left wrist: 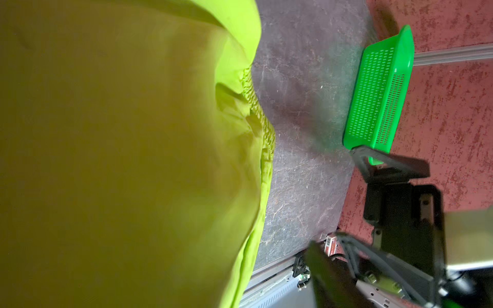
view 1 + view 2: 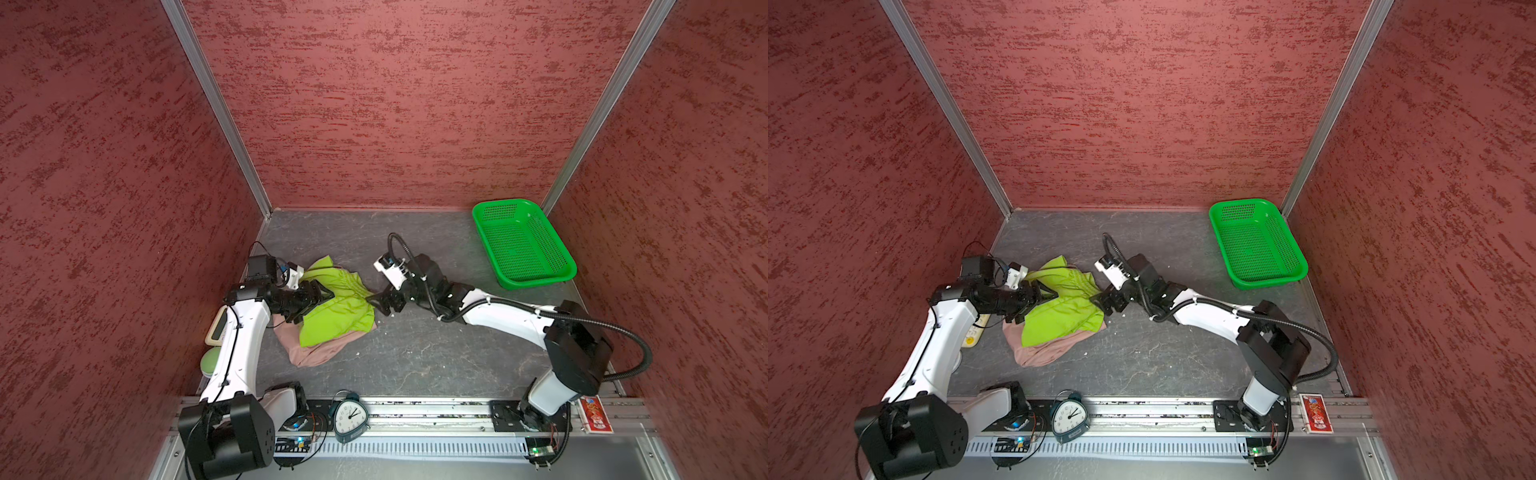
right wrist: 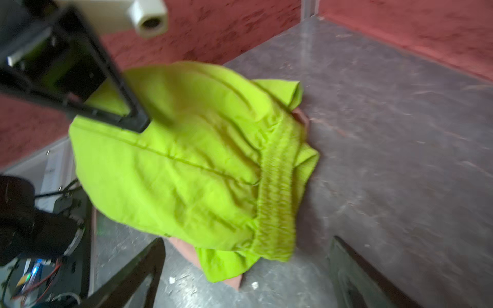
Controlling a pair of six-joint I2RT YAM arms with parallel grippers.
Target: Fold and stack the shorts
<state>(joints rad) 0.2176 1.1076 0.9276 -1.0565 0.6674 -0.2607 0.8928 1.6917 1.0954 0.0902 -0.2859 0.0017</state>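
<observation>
Both top views: lime green shorts lie on pink shorts, left of centre on the table. The green pair's long axis runs far to near, with the waistband facing right. Left gripper over its left edge, jaws wide, empty. Right gripper just beside the waistband, jaws wide, empty. Left wrist view: lime green shorts fill most of the frame; left gripper spread, nothing between. Right wrist view: waistband nearest the spread right gripper; pink shorts show beneath.

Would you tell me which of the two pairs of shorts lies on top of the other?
The lime green cloth shorts; the dusty pink cloth shorts show only beneath them.
</observation>
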